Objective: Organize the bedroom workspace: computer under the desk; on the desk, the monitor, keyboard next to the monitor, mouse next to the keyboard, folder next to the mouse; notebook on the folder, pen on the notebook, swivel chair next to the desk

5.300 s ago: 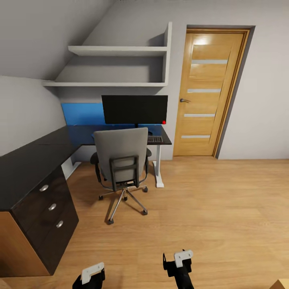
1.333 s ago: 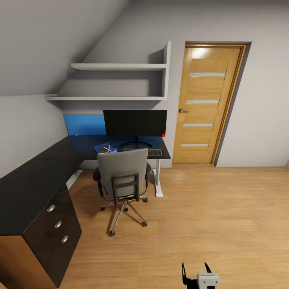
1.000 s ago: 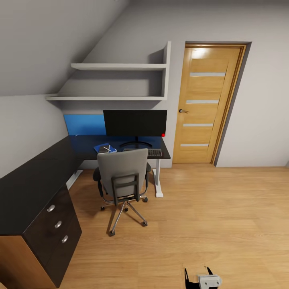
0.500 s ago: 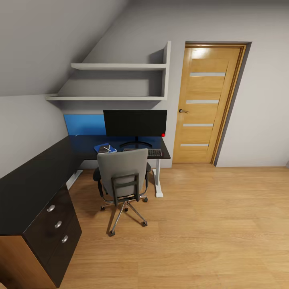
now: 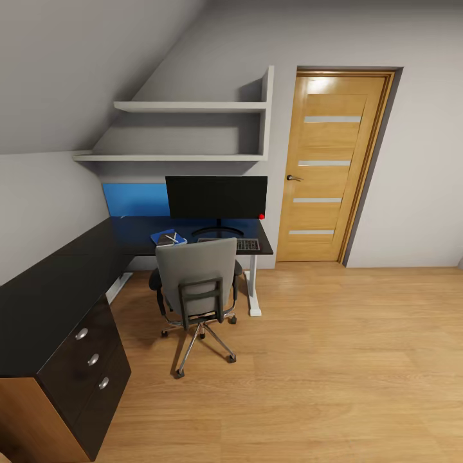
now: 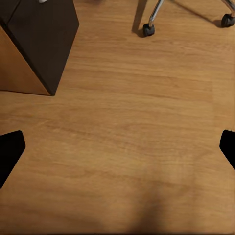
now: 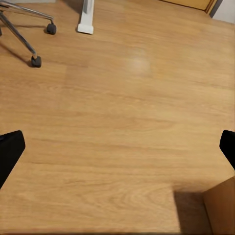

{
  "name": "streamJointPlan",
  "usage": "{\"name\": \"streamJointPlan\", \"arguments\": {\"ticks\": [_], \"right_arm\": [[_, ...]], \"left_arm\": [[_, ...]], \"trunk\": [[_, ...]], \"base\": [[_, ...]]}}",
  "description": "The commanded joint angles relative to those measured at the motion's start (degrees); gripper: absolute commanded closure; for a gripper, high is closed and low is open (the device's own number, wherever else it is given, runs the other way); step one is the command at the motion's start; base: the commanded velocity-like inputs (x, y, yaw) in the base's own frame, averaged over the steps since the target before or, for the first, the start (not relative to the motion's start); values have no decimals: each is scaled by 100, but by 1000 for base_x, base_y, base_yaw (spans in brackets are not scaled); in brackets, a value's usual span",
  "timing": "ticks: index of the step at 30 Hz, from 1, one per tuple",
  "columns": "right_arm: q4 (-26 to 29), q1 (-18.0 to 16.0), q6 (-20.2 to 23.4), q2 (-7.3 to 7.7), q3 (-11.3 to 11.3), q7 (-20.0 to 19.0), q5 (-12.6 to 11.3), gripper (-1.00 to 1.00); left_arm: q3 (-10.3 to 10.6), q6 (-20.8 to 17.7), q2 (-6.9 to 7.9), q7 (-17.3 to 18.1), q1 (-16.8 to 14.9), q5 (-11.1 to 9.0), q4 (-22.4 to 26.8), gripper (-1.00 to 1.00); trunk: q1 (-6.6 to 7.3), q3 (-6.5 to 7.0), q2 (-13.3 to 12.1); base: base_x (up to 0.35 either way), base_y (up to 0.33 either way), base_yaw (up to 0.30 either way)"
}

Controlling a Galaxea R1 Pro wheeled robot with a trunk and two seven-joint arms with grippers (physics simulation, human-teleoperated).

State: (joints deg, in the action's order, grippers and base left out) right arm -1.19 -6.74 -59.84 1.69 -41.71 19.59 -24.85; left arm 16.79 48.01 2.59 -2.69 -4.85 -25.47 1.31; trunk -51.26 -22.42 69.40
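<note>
Since a moment ago my right claw (image 7: 117,147) has stayed out of the head view, both claws now hanging open over bare floor, folder stack (image 5: 168,237) on the worktop (image 5: 77,257), so I'd leave the swivel chair (image 5: 196,276) tucked in.

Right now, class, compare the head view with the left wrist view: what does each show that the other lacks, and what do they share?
Head view alone: the monitor, keyboard and blue folder on the desk, the swivel chair with its grey back, wall shelves and an oak door.

Left wrist view alone: the left gripper, its dark fingertips wide apart over bare floor.

Both: the wood floor, the dark drawer cabinet and the chair's wheeled base.
</note>
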Motion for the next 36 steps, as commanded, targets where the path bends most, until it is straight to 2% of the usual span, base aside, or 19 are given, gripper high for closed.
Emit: {"name": "streamJointPlan", "arguments": {"ticks": [1,25,31,35,36], "right_arm": [[-12,1,-16,-2,-49,28,-19,-100],[22,24,200,-62,-58,19,0,-100],[23,24,201,-63,-58,19,2,-100],[23,24,201,-63,-57,19,0,-100],[23,24,201,-63,-57,19,-1,-100]], "left_arm": [[48,13,5,-30,5,-20,2,-100],[63,-2,-44,-32,37,-3,9,-100],[62,-2,-8,-50,37,-6,9,-100],[69,-7,-40,-39,37,-3,9,-100],[70,-8,-89,-36,37,-3,9,-100]], "trunk": [[0,-6,4],[0,-6,4],[0,-6,4],[0,-6,4],[0,-6,4]], "base": [[0,0,0],[0,0,0],[0,0,0],[0,0,0],[0,0,0]]}}
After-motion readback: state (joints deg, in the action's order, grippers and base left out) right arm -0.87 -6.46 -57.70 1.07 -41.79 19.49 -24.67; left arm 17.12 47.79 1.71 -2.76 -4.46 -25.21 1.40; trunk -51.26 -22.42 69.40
